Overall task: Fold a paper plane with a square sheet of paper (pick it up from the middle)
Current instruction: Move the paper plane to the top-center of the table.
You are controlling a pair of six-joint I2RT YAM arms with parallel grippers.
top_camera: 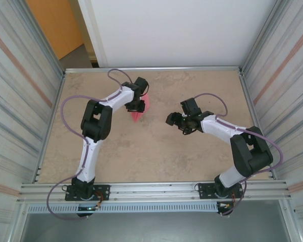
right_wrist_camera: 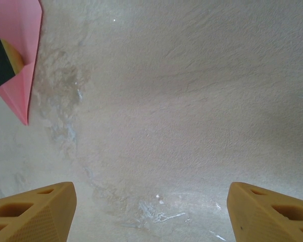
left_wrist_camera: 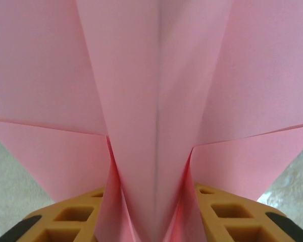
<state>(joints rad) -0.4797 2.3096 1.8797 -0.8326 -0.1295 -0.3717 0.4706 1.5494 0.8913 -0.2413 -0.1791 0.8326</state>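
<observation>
Paper plane at left hand
Top: beneath left hand, far half of bench, just left of middle. Left wrist: centre fold between fingers, clamped or loose unclear. Right wrist: right hand wide open, empty. Light, flimsy; best pinched at centre fold.

The top view looks steeply down from high behind the table's near edge, taking in all of it. The left wrist view presses close against the plane, facing along its crease. The right wrist view, low over the table, catches the plane's tip upper left.
</observation>
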